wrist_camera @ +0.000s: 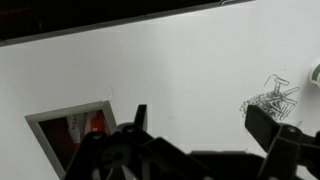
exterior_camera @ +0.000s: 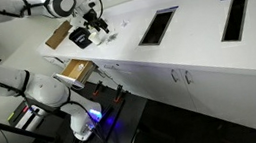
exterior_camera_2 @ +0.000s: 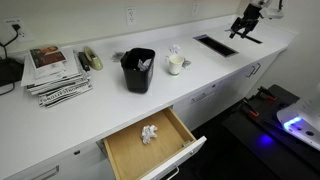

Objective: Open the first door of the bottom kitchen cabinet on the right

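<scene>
Nothing is done yet. The gripper (exterior_camera: 94,33) hovers above the counter (exterior_camera: 200,43), jaws spread wide and empty. The first door (exterior_camera: 159,75) of the bottom kitchen cabinet (exterior_camera: 226,86) sits shut below, well apart. Reaching its handle (exterior_camera: 174,75) and pulling remain.

Wrist view: the gripper (wrist_camera: 198,120) appears as a dark, blurred silhouette; its body is cut off by the bottom edge. In an exterior view, the tabletop (exterior_camera: 197,26) is cut off by the top and right edges, and the door handles (exterior_camera: 180,75) are small but visible.
</scene>
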Robot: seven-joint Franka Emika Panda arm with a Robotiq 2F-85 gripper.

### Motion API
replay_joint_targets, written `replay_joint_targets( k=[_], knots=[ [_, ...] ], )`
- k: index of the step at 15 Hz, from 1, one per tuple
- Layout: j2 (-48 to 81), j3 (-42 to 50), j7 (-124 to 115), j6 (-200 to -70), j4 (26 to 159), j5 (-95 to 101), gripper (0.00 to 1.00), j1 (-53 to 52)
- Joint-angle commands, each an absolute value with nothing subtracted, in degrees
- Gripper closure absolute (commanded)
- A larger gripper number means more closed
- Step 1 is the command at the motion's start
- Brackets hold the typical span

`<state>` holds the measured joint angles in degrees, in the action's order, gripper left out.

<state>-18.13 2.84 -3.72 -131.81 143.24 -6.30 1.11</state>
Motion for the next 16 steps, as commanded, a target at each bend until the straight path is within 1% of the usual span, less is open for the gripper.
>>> replay_joint_targets(
  k=[1, 11, 16],
  knots=[
    [-18.69, 4.61, -5.37, -131.89, 142.57, -6.50, 0.00, 4.04],
    [-15.48, 19.51, -7.69, -130.87, 140.93, -6.58, 0.00, 19.79],
    [-10.72, 25.91, -8.97, -132.59, 142.19, -8.27, 0.00, 25.84]
  ],
)
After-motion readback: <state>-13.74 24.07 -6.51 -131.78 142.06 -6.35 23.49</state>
